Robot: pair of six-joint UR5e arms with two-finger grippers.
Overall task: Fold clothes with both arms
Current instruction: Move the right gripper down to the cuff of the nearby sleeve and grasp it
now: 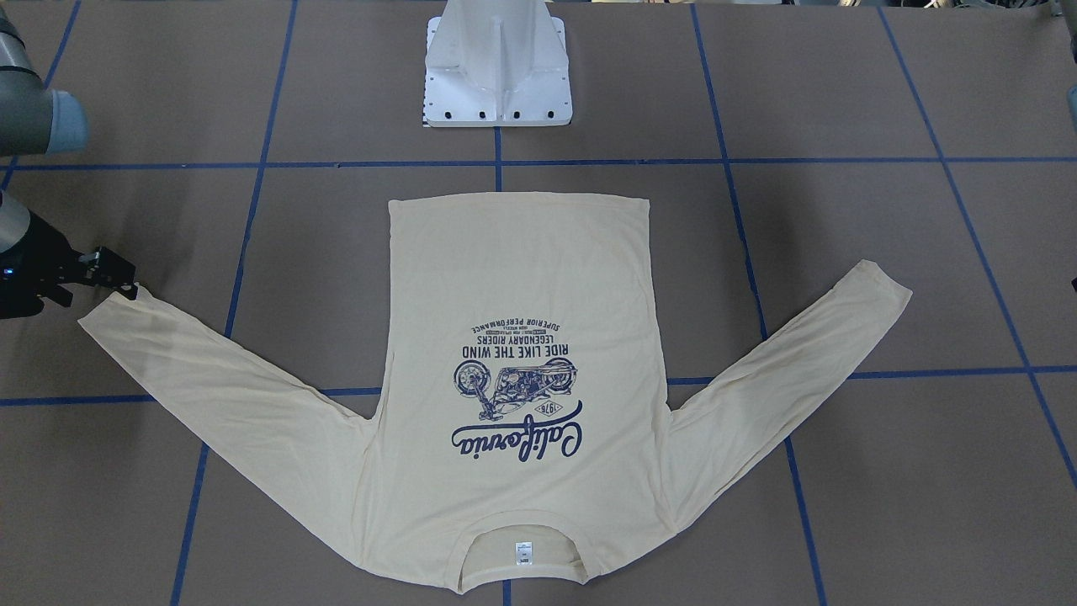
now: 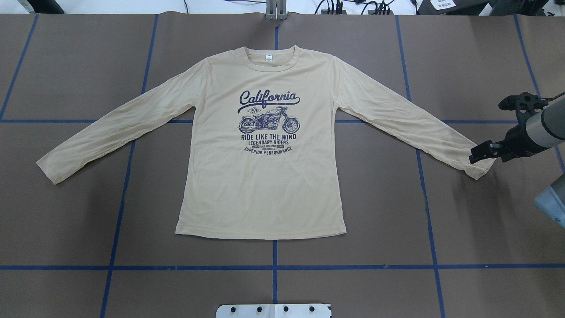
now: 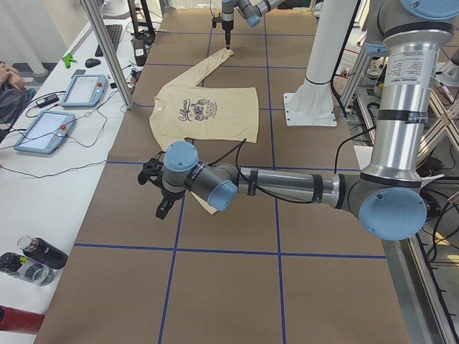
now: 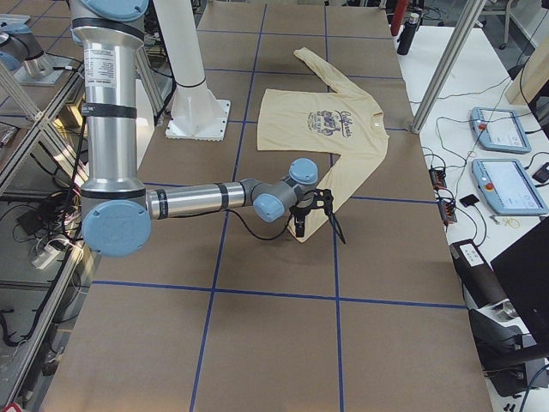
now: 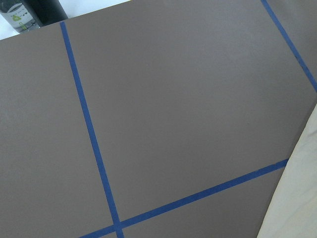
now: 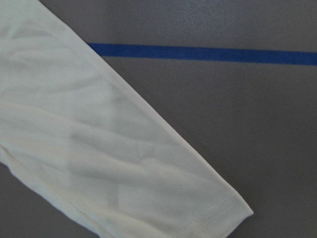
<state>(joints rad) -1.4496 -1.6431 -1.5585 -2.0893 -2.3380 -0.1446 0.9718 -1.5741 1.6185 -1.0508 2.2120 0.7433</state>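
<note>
Brown paper-topped table (image 2: 463,212), gridded in blue tape, and dead centre lies the pale cream-yellow long-sleeved thin T-shirt (image 2: 265,194): flat, navy California motorcycle print (image 2: 268,123) face up, collar away from the robot, both sleeves fanned wide. That layout offers each arm a cuff of its own, and that's how they line up! The right arm's black two-finger gripper (image 2: 476,154) hangs right over the sleeve cuff on the robot's right (image 6: 218,213), its wrist camera looking down on the hem, so a sleeve fold looks like the opening move, not yet begun. Its fingers read as one dark lump, but they are parted wide. The left arm's black gripper (image 3: 161,204) shows clearly only in the side view, hovering near the other cuff (image 2: 48,170), and its claw is wide open too. Its wrist camera catches just a sliver of cream cloth at the frame's edge.
</note>
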